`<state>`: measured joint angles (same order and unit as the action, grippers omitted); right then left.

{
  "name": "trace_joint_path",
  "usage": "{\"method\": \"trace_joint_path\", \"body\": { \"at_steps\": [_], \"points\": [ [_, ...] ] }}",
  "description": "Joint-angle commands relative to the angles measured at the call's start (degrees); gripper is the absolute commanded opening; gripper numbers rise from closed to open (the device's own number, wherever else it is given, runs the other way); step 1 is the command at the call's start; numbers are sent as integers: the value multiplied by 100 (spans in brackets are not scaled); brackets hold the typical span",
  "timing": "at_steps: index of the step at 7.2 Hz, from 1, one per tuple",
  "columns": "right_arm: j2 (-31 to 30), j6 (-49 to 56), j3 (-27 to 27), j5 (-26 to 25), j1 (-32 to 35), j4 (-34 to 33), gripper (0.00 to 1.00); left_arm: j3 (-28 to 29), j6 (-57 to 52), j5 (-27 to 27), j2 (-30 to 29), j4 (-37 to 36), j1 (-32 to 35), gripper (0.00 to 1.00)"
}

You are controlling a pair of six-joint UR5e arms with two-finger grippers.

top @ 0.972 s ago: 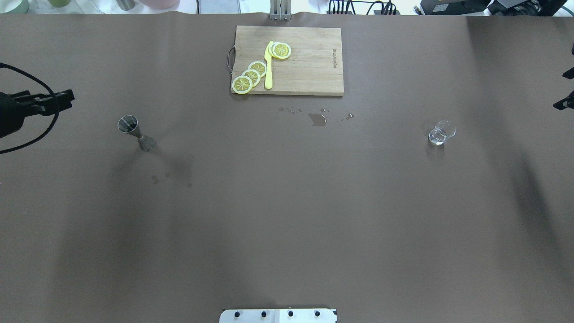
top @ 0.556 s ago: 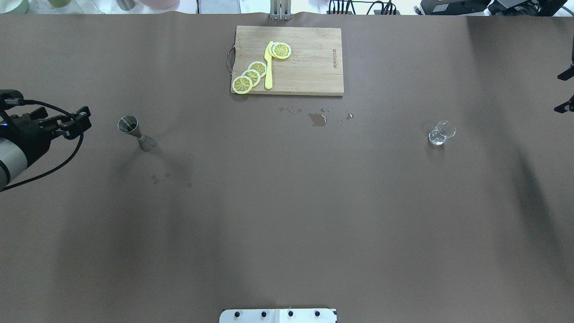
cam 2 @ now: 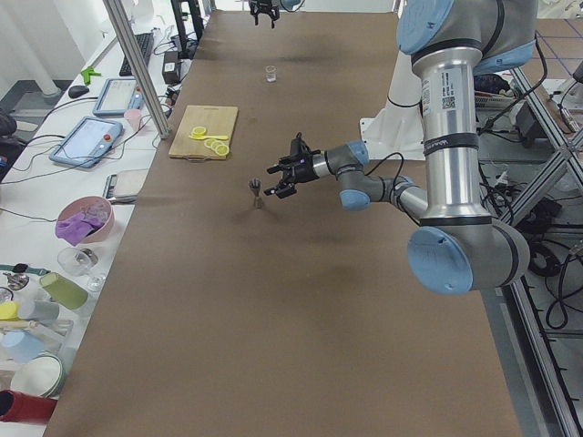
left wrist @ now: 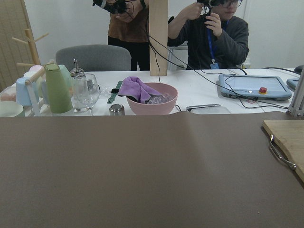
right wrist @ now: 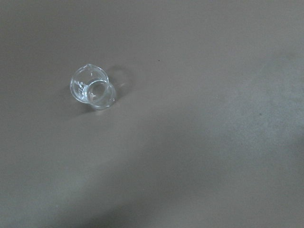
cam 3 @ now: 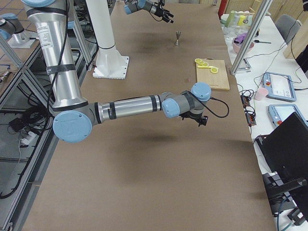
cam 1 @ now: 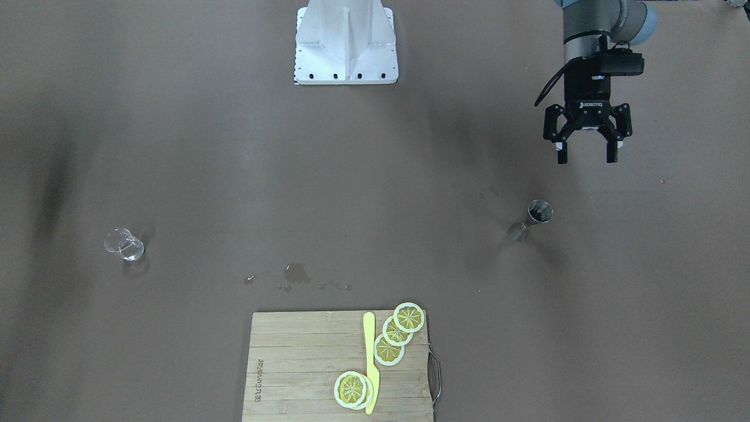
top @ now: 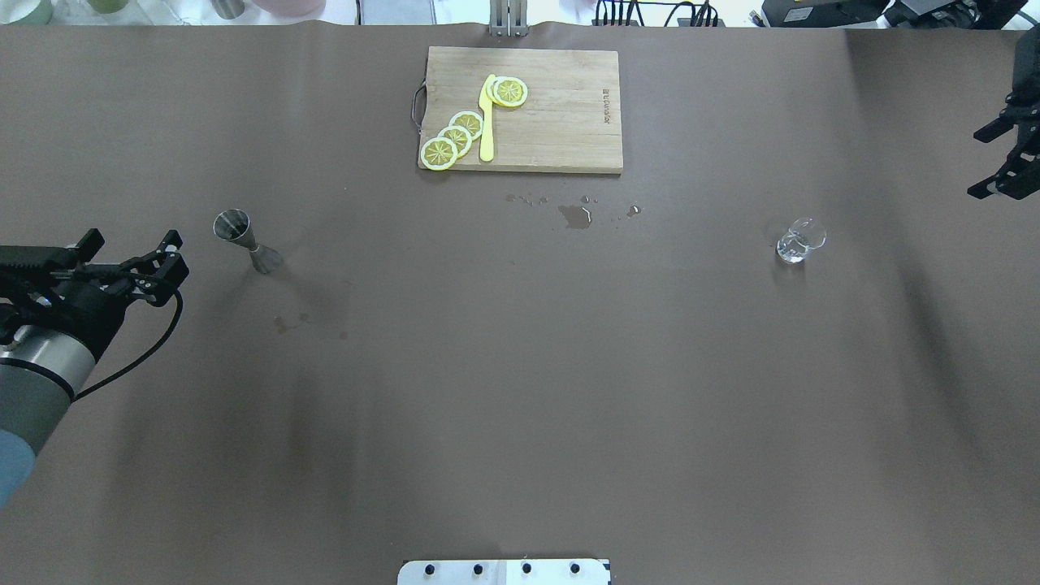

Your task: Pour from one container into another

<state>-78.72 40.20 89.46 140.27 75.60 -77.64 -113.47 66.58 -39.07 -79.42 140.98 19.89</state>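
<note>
The clear glass cup (top: 800, 240) stands on the brown table at the right, also seen in the front view (cam 1: 124, 244) and from above in the right wrist view (right wrist: 93, 88). The metal jigger (top: 246, 240) stands upright at the left (cam 1: 530, 220). My left gripper (top: 134, 240) hovers open just left of the jigger with nothing between its fingers (cam 1: 586, 158). At the right edge my right gripper (top: 987, 162) is open and empty, well to the right of the cup. No fingers show in either wrist view.
A wooden cutting board (top: 561, 122) with lemon slices (top: 455, 138) and a yellow knife (top: 487, 122) lies at the far middle. Water drops (top: 575, 215) sit in front of it. The robot's white base plate (top: 504, 571) is at the near edge.
My left gripper has moved toward the robot and to the right, closer to the jigger. My right gripper has come further into view from the right edge. Cup and jigger have not moved.
</note>
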Motion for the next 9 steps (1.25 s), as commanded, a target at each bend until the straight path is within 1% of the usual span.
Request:
{"method": "trace_joint_path", "body": {
  "at_steps": [1, 2, 3, 4, 5, 6, 7, 8, 9],
  "points": [
    [94, -756, 10, 79, -298, 56, 100, 140, 31, 1010, -12, 165, -589, 98],
    [207, -1299, 54, 88, -317, 65, 100, 358, 126, 1633, -55, 271, -913, 98],
    [208, -1504, 11, 106, -413, 82, 100, 595, 127, 2039, -134, 533, -1152, 98],
    [208, -1559, -59, 97, -614, 361, 100, 833, 127, 2243, -370, 596, -1224, 98],
    [200, -2038, -43, 53, -799, 494, 100, 983, 101, 2254, -616, 588, -1242, 98],
    [191, -2243, -68, -60, -966, 739, 100, 1185, 49, 2254, -862, 588, -1242, 98],
    [147, -2723, -60, -113, -994, 907, 100, 1343, 48, 2245, -978, 588, -1242, 98],
    [86, -2876, -77, -140, -1177, 1213, 100, 1388, 40, 2202, -1014, 588, -1242, 98],
    [-19, -3130, -78, -253, -1301, 1608, 100, 1415, 40, 2019, -1031, 579, -1242, 98]
  ]
}}
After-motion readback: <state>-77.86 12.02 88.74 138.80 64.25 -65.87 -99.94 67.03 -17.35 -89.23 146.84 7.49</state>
